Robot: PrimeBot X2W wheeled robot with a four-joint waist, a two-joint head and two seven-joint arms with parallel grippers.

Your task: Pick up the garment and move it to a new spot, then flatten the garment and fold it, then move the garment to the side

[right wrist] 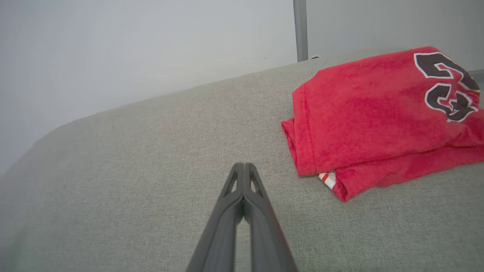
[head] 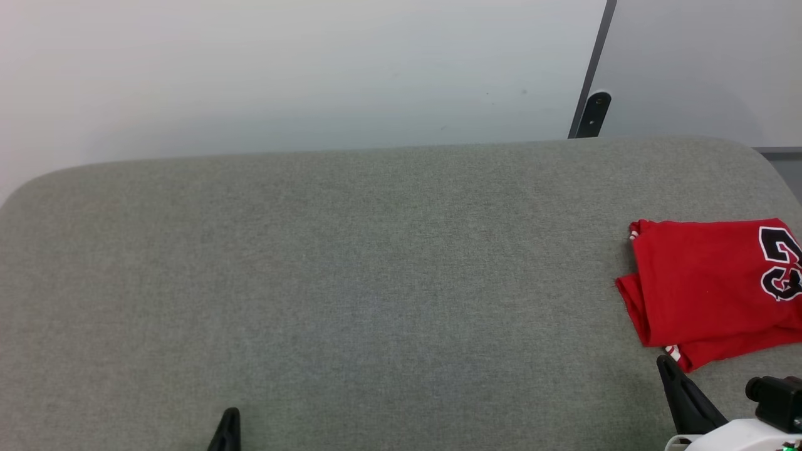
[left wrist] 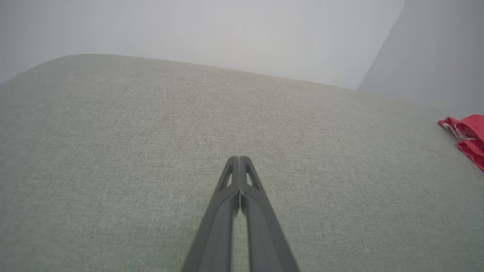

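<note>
The garment [head: 708, 282], red with black lettering, lies folded at the right end of the grey cushion [head: 351, 282]. The left gripper [left wrist: 239, 158] and right gripper [right wrist: 244, 165] hover fully closed, holding nothing, the right near the garment.

The garment [head: 702, 282] is a red T-shirt folded into a compact, roughly rectangular stack of several layers. It lies flat at the right end of the grey upholstered surface [head: 351, 282], well away from that surface's middle. Black, white-outlined lettering [head: 780, 263] faces up on the top layer, on the side farthest from the surface's middle. The lower layers stick out a little past the top layer along the near edge. A bit of red-and-white striped trim [head: 673, 352] peeks out at the near corner.
</note>
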